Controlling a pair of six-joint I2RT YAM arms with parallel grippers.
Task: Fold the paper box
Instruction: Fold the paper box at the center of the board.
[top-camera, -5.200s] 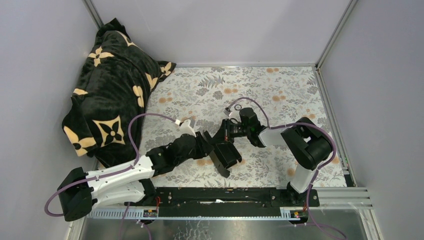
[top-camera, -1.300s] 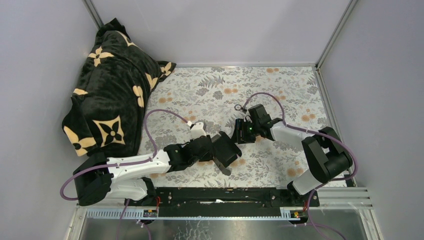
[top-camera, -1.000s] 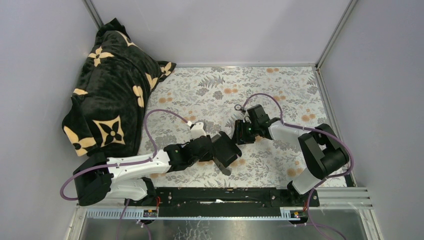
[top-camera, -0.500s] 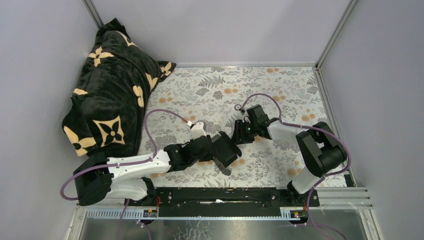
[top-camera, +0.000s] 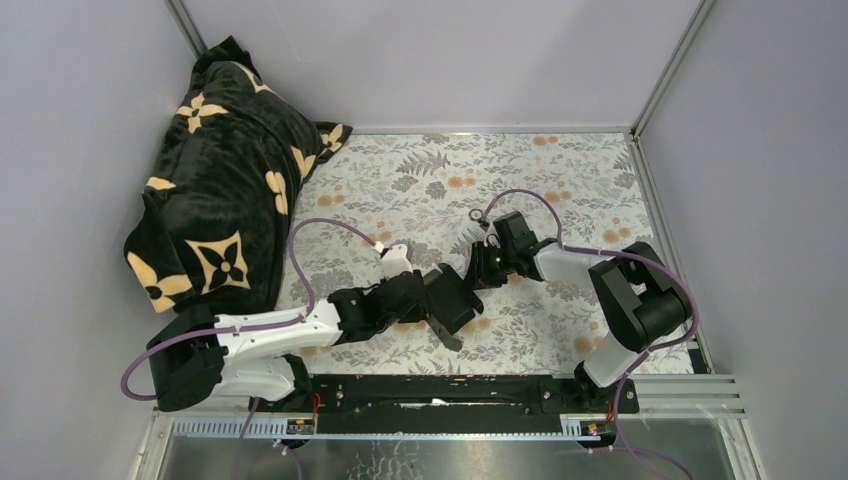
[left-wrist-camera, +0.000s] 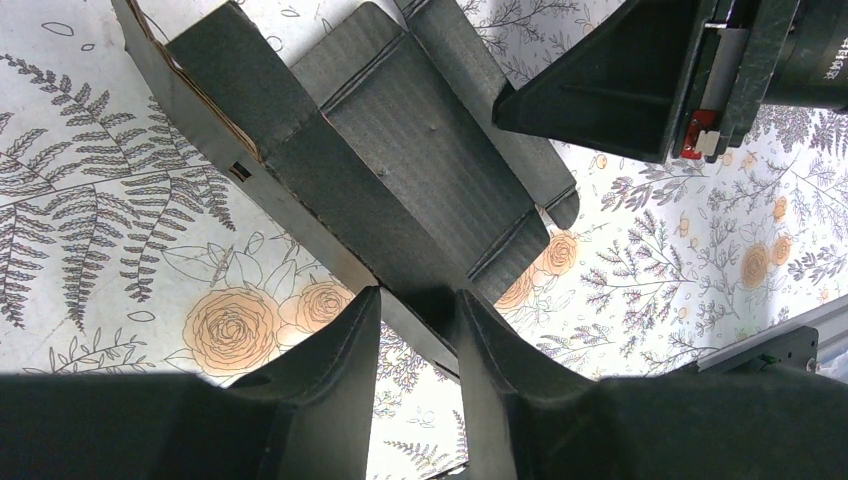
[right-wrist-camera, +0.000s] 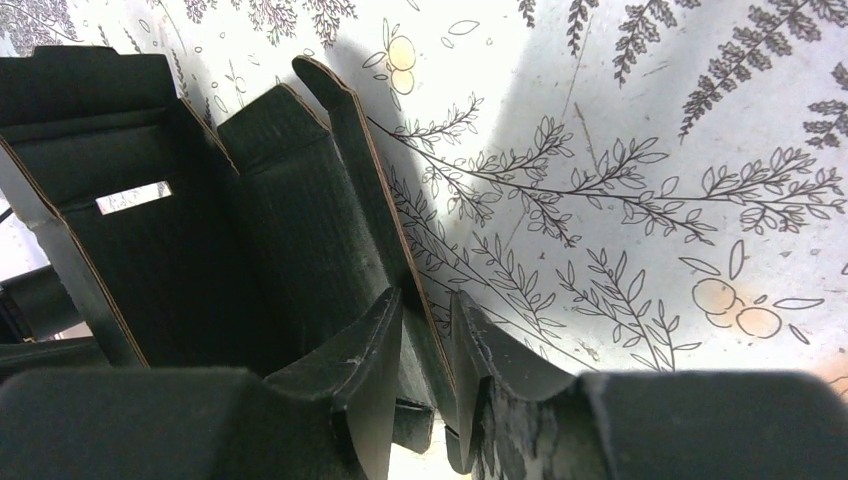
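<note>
Two robot arms, the left arm (top-camera: 270, 335) and the right arm (top-camera: 575, 265), reach in from the near edge of the floral counter (top-camera: 560, 170) to one paper box (top-camera: 455, 300), half-formed near the counter's middle. The left fingers (left-wrist-camera: 360, 330) are drawn close, part open at the edge of one wall. The right fingers (right-wrist-camera: 385, 330) are closing on a single flap, a narrow gap still between them. One black flower-patterned blanket (top-camera: 220, 180) lies heaped at the far left corner.

At my ten o'clock a black plush blanket (top-camera: 225, 190) with cream flowers lies heaped on the fern-printed table cover (top-camera: 560, 180).
</note>
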